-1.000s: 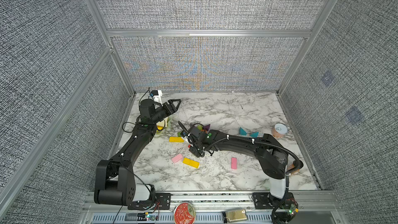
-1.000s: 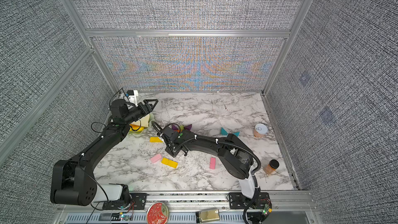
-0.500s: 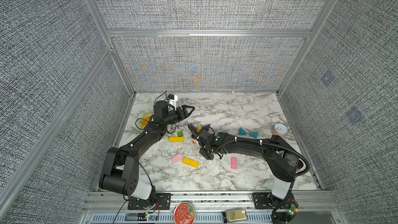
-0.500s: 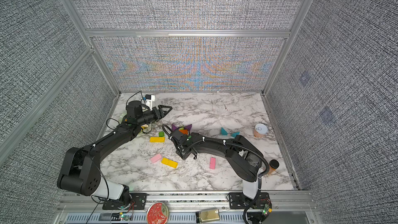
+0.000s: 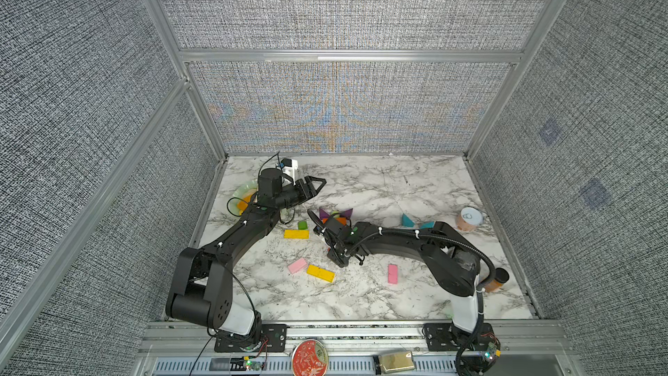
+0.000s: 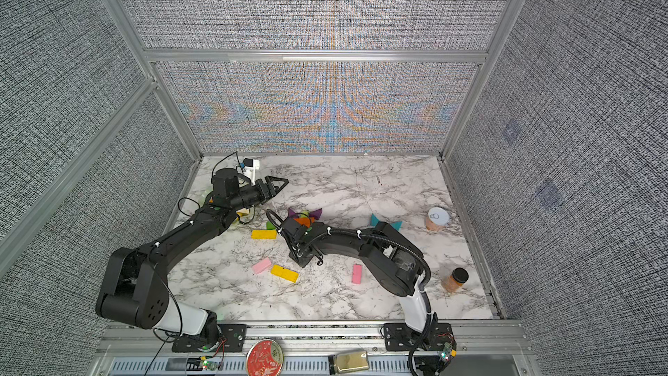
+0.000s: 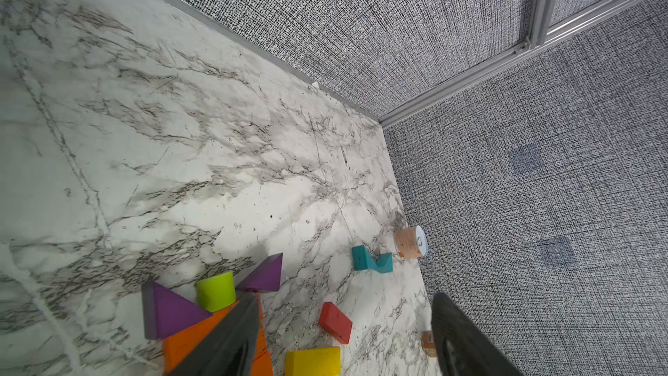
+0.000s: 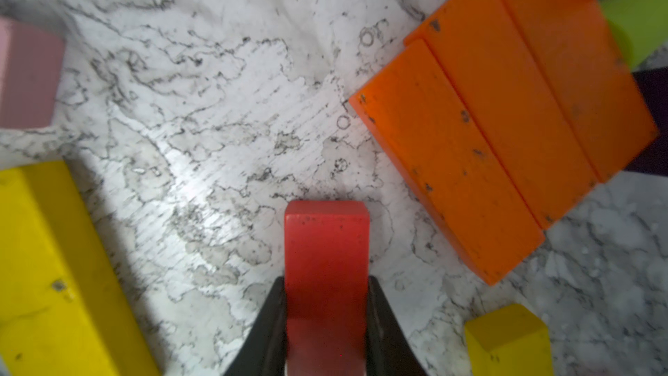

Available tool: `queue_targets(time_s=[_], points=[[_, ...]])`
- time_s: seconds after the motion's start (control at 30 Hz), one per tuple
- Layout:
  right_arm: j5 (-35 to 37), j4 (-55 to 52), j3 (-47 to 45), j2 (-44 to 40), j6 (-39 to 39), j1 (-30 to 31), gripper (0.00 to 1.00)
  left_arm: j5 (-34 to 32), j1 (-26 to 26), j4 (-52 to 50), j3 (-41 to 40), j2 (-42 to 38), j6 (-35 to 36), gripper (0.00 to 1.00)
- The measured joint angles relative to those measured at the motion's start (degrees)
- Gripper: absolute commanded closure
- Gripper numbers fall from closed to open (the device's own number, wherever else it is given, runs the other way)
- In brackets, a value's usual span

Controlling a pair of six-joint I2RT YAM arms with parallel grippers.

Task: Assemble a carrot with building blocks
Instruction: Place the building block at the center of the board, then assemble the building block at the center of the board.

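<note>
My right gripper [image 8: 326, 281] is shut on a red block [image 8: 327, 244], low over the marble in front of the carrot body: three orange bars [image 8: 506, 103] lying side by side. Behind the bars stand two purple triangles [image 5: 323, 213] with a green stub [image 7: 216, 290] between them. My left gripper [image 7: 346, 300] hangs open and empty behind and left of them, also in a top view [image 5: 318, 184]. A second red block [image 7: 335, 321] and a short yellow block [image 7: 312, 359] lie beside the bars. Loose: yellow bars [image 5: 296, 234], pink bars [image 5: 297, 265], teal triangles [image 5: 407, 219], another green stub [image 5: 303, 225].
A pale green plate [image 5: 243, 189] sits by the left wall, partly under my left arm. A peach cup [image 5: 469, 218] stands upright at the right wall. An amber jar [image 5: 497, 280] with a black lid stands at the front right. Fabric walls enclose the marble top.
My left arm swung from over the plate toward the table's middle, then held. My right gripper carried the red block a little to the right and toward the front.
</note>
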Motion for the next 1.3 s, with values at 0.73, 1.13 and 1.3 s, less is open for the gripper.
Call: queue_targets(time_s=[0.73, 1.13, 1.3], points=[[4.92, -0.39, -4.83, -3.63, 4.81, 0.66, 0.47, -2.1, 0.04, -0.46, 0.28, -3.1, 2.03, 0.24], [8.61, -0.63, -2.56, -2.03, 5.68, -0.7, 0.5, -2.14, 0.04, -0.46, 0.28, -3.15, 2.29, 0.24], [8.76, -0.52, -1.42, -0.92, 5.66, -0.72, 0.57, -2.16, 0.04, -0.46, 0.28, -3.15, 2.73, 0.24]])
